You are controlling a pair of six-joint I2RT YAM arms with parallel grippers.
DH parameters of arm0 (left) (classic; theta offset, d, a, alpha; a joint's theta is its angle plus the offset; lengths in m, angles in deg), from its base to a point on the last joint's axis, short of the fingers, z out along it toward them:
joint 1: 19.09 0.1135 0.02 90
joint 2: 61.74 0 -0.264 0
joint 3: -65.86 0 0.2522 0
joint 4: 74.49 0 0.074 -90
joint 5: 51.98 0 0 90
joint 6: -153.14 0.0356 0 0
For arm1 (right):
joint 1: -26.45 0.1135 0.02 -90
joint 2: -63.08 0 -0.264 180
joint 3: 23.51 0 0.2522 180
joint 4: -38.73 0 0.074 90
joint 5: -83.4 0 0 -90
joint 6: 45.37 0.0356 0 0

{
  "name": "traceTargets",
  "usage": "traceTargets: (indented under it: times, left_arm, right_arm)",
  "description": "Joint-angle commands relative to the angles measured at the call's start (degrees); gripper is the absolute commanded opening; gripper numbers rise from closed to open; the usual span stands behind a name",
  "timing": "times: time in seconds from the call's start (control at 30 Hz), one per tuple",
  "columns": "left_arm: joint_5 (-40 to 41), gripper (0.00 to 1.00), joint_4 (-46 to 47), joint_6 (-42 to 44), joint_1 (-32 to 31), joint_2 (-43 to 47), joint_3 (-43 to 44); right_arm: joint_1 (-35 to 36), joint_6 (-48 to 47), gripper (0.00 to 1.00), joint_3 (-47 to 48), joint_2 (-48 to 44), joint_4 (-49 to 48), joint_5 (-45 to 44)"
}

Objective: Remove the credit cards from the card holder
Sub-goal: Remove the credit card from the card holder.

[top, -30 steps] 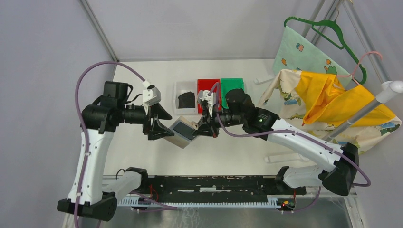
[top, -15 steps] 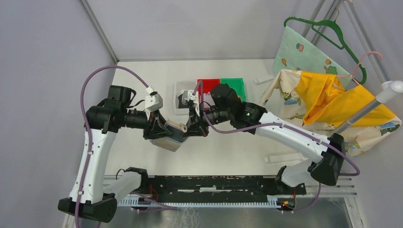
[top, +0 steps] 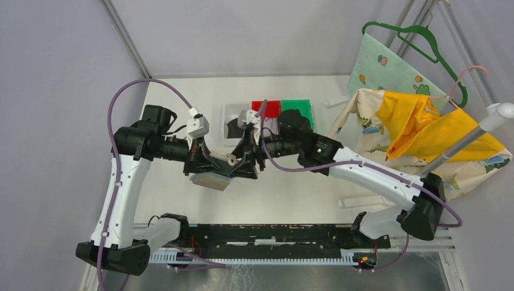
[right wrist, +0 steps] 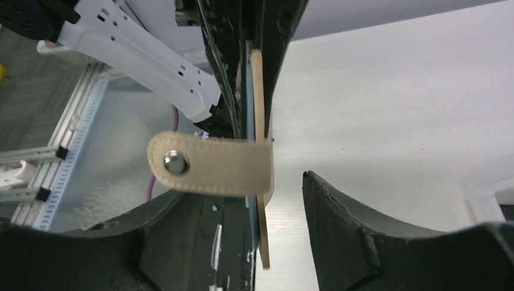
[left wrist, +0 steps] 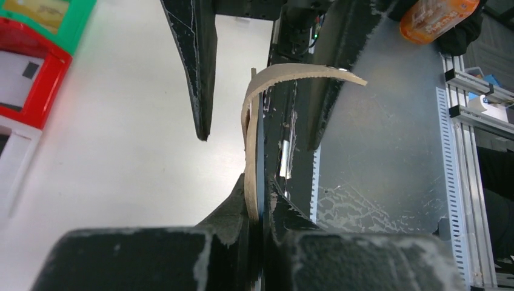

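Note:
The beige card holder (top: 213,179) hangs above the table between the two arms. My left gripper (top: 208,165) is shut on its left side. A thin blue layer lies against the beige cover in the jaws. The snap tab (right wrist: 209,163) sticks out sideways. My right gripper (right wrist: 245,197) is open, its fingers (right wrist: 351,230) on either side of the holder without touching it. A gold-tan credit card (left wrist: 35,8) lies in the green bin (left wrist: 79,24) and a silvery-grey one (left wrist: 17,65) in the red bin (left wrist: 51,91). A black thing (top: 236,128) lies in the white bin (top: 229,112).
The three bins stand in a row behind the grippers, the red bin (top: 267,107) in the middle. Patterned and yellow cloth (top: 424,130), a green hanger (top: 424,39) and a white pole (top: 479,130) fill the right side. A black rail (top: 273,233) runs along the near edge.
The left gripper has closed on the card holder. The right gripper, shut on it before, has opened. The right arm shifted slightly left and the holder has turned more edge-on.

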Motion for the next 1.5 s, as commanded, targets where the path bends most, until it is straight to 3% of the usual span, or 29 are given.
traceTargets:
  times: [0.0,0.1,0.23,0.3,0.4,0.77,0.83,0.9,1.0,1.13,1.27,1.47]
  left_arm:
    - [-8.88,0.02,3.06,-5.39,-0.19,-0.51,5.33]
    - [-12.11,0.02,13.21,-19.14,-0.19,0.63,5.53]
    - [-10.46,0.02,34.56,-41.75,-0.27,5.22,0.90]
    - [-3.35,0.02,45.29,-53.10,-0.24,8.01,-2.14]
    - [-0.74,0.02,48.40,-56.36,-0.19,9.13,-2.23]
    - [-1.70,0.02,51.94,-64.81,-0.24,9.91,-3.25]
    - [-0.94,0.02,52.05,-64.80,-0.19,10.02,-3.19]
    - [-0.07,0.03,52.07,-64.82,-0.19,10.06,-3.30]
    - [0.00,0.23,50.97,-63.19,-0.19,9.84,-3.82]
    - [-2.72,0.51,40.34,-51.83,-0.20,8.53,-2.24]
    - [-4.82,0.55,28.24,-37.11,-0.24,6.27,0.12]
    - [-8.09,0.46,16.05,-24.97,-0.26,3.51,0.98]
  right_arm:
    - [-3.47,17.16,0.69,-15.98,-10.16,-33.32,-1.62]
    - [-4.54,28.17,0.76,-26.73,-13.17,-55.06,-3.13]
    - [-4.52,36.63,0.83,-31.97,-12.70,-71.10,-5.17]
    - [-4.35,38.98,0.87,-32.87,-11.73,-75.81,-6.84]
    - [-3.86,39.29,0.85,-31.75,-9.92,-76.30,-8.98]
    - [-3.76,44.50,0.50,-28.92,-4.38,-82.34,-9.54]
    - [-3.75,45.62,0.40,-28.85,-4.15,-83.67,-9.49]
    - [-3.78,46.10,0.24,-28.55,-4.15,-83.55,-9.10]
    - [-3.98,45.44,0.00,-28.33,-5.16,-80.00,-7.71]
    - [-5.61,39.99,0.00,-26.21,-8.25,-64.56,-1.74]
    - [-5.86,24.39,0.00,-19.87,-10.95,-37.46,1.48]
    - [-5.92,15.73,0.00,-12.32,-10.95,-21.12,5.53]
